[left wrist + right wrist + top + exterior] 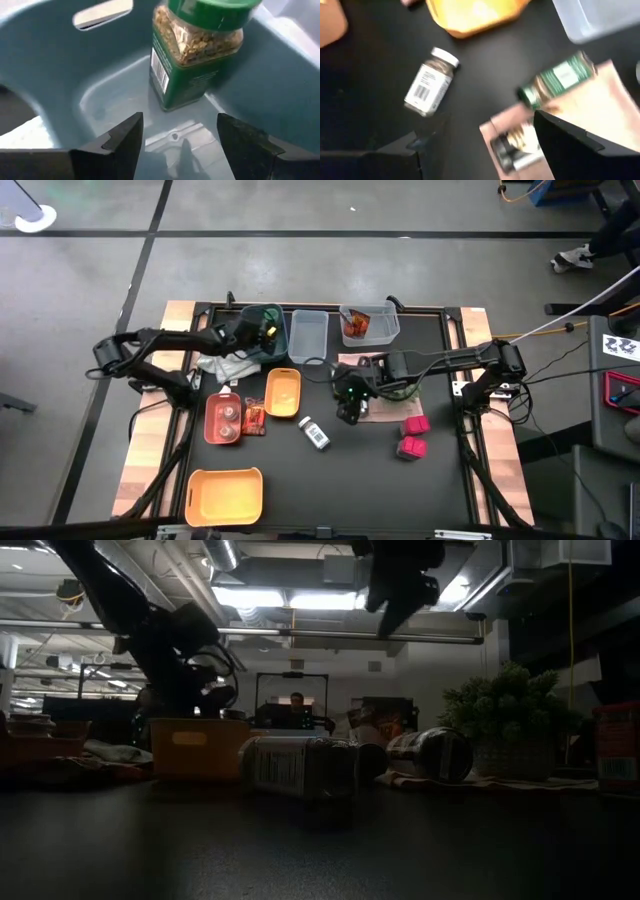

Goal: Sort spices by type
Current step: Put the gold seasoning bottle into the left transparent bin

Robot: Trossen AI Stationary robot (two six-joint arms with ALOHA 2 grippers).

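Seen from above, two dark arms reached over a black bench. The left gripper (pixel 177 132) hovered inside a teal bin (pixel 262 330) at the back left, its fingers (pixel 122 137) spread and grasping nothing; just ahead of them a green-lidded jar (pixel 197 50) stood upright on the bin floor near a wall, a placement that suggested this bin collected the green-lidded kind. The right gripper (pixel 347 395) hung above the middle of the bench, fingers apart and empty, over a pinkish mat (pixel 600 110) where another green-lidded jar (pixel 555 80) lay on its side, likely the next to be lifted. A white labelled bottle (pixel 316 433) lay loose on the bench, clear of any bin, just in front of an orange tray (pixel 283 393). Two jars sat in a red tray (pixel 225 420), with red-orange packets (pixel 255 418) just beside it. Two magenta boxes (pixel 412 436) lay at the right, well apart from the rest. A clear bin (pixel 308 335) at the back and a large orange bin (pixel 225 495) near the front edge looked empty. The bench's front middle offered open room; the back row of bins stood close together, so a lowered arm there had little sideways margin.
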